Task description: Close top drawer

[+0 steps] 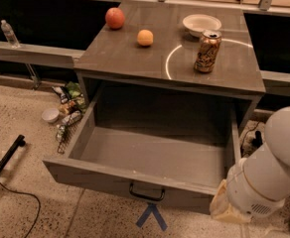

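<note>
The top drawer [135, 175] is pulled far out of the grey cabinet and stands open and empty. Its black bar handle [146, 193] sits at the centre of the front panel. My white arm [269, 177] comes in from the lower right. The gripper [225, 208] is at the drawer's front right corner, against or just beside the front panel's right end. I cannot tell whether it touches the panel.
The cabinet top [135, 58] carries an apple [115, 18], an orange [145, 37], a white bowl [201, 23] and a can [207, 51]. Snack bags and a small bowl [50, 115] lie on the floor left of the drawer. A black pole [6, 160] and blue floor tape [151, 216] are nearby.
</note>
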Controlling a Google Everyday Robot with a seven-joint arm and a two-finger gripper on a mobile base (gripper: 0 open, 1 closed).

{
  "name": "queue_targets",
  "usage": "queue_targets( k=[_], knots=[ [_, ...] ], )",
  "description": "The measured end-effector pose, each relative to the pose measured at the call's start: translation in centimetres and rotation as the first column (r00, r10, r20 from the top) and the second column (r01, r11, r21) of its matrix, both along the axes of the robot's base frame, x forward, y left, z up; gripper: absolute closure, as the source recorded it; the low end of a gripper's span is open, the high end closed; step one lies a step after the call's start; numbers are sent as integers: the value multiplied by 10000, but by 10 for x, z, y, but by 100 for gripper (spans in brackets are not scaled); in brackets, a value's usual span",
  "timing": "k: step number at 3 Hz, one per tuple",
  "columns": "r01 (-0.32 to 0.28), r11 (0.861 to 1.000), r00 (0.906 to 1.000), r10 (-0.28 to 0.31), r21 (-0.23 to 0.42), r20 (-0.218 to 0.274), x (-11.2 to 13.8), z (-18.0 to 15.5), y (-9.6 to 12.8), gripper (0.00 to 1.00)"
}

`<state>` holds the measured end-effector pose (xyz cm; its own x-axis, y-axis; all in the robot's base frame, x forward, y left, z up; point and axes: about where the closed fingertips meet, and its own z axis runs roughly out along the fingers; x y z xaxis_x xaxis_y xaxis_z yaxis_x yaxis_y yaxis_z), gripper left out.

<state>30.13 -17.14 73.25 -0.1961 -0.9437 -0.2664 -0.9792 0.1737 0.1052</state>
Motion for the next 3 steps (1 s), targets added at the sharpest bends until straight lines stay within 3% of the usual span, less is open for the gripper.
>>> queue_targets(
  k=[1, 2, 3],
  knots=[
    [-740, 9968, 9953, 719, 301, 644, 7, -31, 30, 100],
    [-980, 9951, 9876, 954, 145, 1245, 29, -54, 43, 100],
    [-736, 9970, 9786, 770, -246, 1909, 56, -69, 41, 100]
  ],
)
